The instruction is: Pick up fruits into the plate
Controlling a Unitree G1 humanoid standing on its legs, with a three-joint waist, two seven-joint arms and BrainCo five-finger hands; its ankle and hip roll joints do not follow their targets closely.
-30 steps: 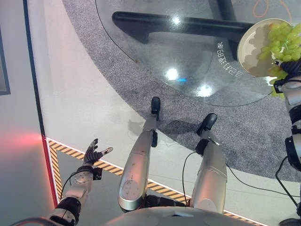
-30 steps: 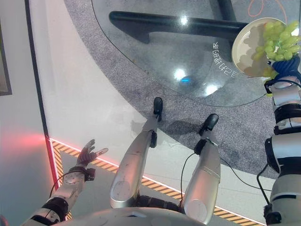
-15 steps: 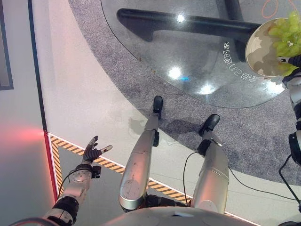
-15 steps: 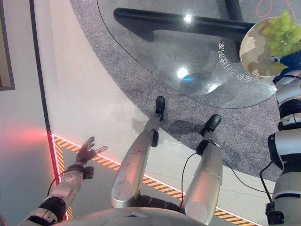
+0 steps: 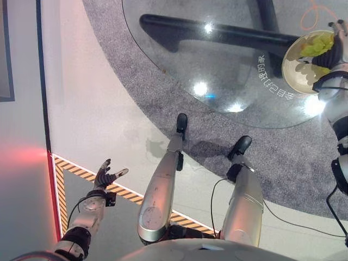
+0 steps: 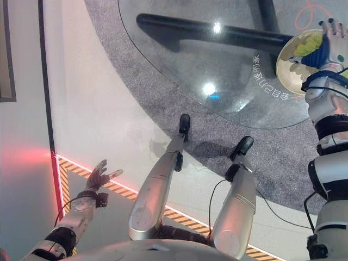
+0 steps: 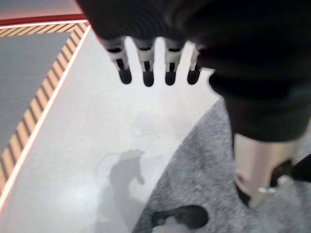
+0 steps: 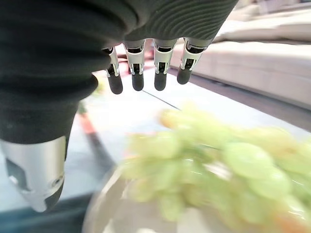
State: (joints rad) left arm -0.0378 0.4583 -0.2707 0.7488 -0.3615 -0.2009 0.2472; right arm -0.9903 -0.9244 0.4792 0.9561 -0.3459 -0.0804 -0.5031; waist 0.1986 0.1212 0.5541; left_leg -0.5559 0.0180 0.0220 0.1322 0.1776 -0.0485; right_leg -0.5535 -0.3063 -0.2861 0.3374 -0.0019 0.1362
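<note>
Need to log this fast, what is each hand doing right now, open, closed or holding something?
Left hand: open, holding nothing, low at the robot's side above the floor.
Right hand: open, fingers straight, holding nothing, over the grapes lying in the plate.

White characters are printed on the glass table (image 5: 217, 60), seemingly Chinese, too small to read.

Pale green grapes (image 8: 228, 170) lay on a cream plate (image 5: 294, 72) atop the clear glass surface (image 5: 217, 60), over grey carpet (image 5: 283, 157).
</note>
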